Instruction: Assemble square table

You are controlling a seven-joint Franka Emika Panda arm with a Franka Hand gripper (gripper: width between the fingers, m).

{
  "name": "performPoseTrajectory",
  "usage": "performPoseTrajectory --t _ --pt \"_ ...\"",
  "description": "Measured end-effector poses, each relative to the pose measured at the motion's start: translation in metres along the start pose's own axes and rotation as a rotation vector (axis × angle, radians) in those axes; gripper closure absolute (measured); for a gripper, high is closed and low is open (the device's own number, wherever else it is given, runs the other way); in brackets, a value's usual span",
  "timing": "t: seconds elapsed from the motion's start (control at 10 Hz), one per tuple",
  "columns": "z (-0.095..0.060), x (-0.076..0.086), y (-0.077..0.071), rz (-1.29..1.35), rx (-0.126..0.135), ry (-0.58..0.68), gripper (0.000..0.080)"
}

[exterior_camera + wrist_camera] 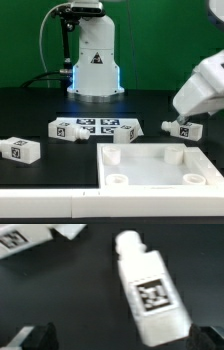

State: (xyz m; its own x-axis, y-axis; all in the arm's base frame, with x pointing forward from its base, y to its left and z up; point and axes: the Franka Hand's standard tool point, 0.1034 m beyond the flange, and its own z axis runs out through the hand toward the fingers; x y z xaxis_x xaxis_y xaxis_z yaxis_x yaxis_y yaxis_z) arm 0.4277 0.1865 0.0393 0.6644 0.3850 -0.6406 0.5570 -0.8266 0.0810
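While one square top (150, 160) lies flat, four legs (20, 150) (68, 128) (185, 128) lie loose

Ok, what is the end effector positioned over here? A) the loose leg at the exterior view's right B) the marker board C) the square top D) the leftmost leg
A: the end effector is open above that leg, which the wrist view shows lying between its fingers.

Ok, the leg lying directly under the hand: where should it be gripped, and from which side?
Probably grip the leg across its long flat sides, near the tagged middle, coming down from above. It lies flat on the black table with both sides free, and the open hand straddles its width.
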Motion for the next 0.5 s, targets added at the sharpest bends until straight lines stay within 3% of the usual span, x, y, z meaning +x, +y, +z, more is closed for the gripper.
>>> performPoseTrajectory --t 0.2,0.5 --pt "-0.001 0.018 -0.011 0.067 -0.013 -0.139 0.0151" --pt "-0.003 0.018 -0.009 0.084 -0.006 -0.109 0.0151"
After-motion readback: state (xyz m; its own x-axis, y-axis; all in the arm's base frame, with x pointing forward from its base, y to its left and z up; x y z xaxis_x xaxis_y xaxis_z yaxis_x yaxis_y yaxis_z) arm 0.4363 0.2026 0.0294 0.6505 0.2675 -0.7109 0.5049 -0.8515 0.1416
